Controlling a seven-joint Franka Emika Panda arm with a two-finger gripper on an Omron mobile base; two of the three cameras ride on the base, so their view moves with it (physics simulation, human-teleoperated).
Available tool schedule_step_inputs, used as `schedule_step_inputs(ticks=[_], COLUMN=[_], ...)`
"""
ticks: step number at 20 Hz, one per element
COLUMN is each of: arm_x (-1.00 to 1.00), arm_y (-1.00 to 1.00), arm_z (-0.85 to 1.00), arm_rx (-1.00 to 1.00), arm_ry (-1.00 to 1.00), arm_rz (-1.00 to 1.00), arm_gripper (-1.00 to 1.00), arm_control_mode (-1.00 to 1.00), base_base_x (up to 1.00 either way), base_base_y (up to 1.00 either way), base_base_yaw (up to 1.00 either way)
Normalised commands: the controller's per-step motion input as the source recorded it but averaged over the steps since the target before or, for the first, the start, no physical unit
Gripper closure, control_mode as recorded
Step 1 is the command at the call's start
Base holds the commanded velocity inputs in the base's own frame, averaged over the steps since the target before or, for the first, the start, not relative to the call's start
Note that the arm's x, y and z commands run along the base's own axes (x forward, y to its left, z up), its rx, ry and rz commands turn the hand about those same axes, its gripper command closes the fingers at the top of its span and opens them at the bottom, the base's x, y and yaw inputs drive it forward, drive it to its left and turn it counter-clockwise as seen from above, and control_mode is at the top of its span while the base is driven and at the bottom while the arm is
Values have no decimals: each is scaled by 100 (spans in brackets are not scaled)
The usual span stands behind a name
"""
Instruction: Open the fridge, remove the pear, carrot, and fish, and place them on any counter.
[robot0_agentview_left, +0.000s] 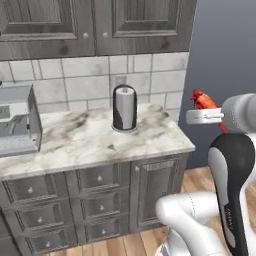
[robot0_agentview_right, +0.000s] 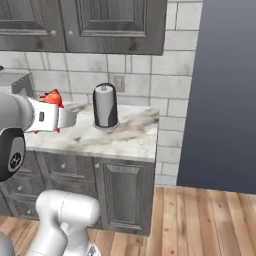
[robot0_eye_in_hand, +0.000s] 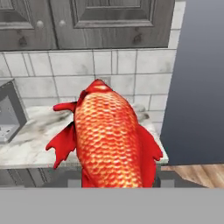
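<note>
The fish (robot0_eye_in_hand: 111, 140), red-orange with scales and ragged fins, is held between the fingers of my gripper (robot0_eye_in_hand: 116, 181), which is shut on it. In the left base view the fish (robot0_agentview_left: 202, 100) sticks up from the gripper (robot0_agentview_left: 204, 107), in the air just off the right end of the counter (robot0_agentview_left: 100, 145). From the right base, the fish (robot0_agentview_right: 52, 97) and gripper (robot0_agentview_right: 54, 106) hang in front of the counter (robot0_agentview_right: 125, 140), above its height. In the hand view the fish hides part of the fingers. The fridge, pear and carrot are out of view.
A dark paper-towel roll (robot0_agentview_left: 124, 107) stands near the back of the counter. A grey appliance (robot0_agentview_left: 17, 125) sits at its left end. Dark wall cabinets (robot0_agentview_left: 95, 25) hang above. A plain blue-grey wall (robot0_agentview_right: 225, 90) and wood floor (robot0_agentview_right: 200, 220) lie to the right.
</note>
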Motion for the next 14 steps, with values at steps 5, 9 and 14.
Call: schedule_step_inputs(ticks=[5, 9, 14], arm_x=[0, 0, 0], arm_y=[0, 0, 0], arm_z=[0, 0, 0], arm_rx=[0, 0, 0], arm_ry=[0, 0, 0], arm_rz=[0, 0, 0], arm_gripper=[100, 100, 100], arm_control_mode=[100, 100, 100], base_base_x=[69, 88, 65], base_base_y=[67, 36, 24], base_base_yaw=[10, 3, 0])
